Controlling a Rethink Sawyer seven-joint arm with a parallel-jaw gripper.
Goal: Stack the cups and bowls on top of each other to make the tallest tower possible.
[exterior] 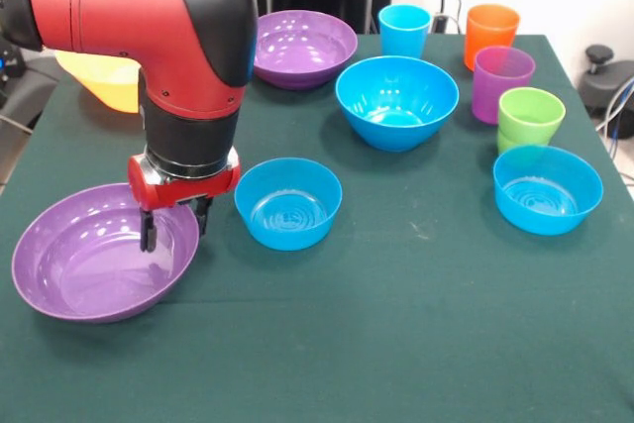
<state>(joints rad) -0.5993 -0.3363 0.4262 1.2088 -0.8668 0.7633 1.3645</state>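
Note:
My gripper (pixel 175 226) hangs over the right rim of a wide purple bowl (pixel 89 264) at the front left. One finger (pixel 149 233) is inside the bowl and the other is outside the rim, with the jaws apart. A small blue bowl (pixel 287 203) sits just to its right. A large blue bowl (pixel 396 101), a second purple bowl (pixel 302 47) and another small blue bowl (pixel 547 188) stand apart. The yellow bowl (pixel 104 81) is partly hidden behind the arm. The light blue (pixel 404 29), orange (pixel 491 35), purple (pixel 502 83) and green (pixel 530 118) cups stand at the far right. Nothing is stacked.
The table has a dark green cloth (pixel 396 344). The red and black arm (pixel 149 17) fills the upper left and blocks the view behind it. Dark equipment (pixel 604 76) stands beyond the table's right edge.

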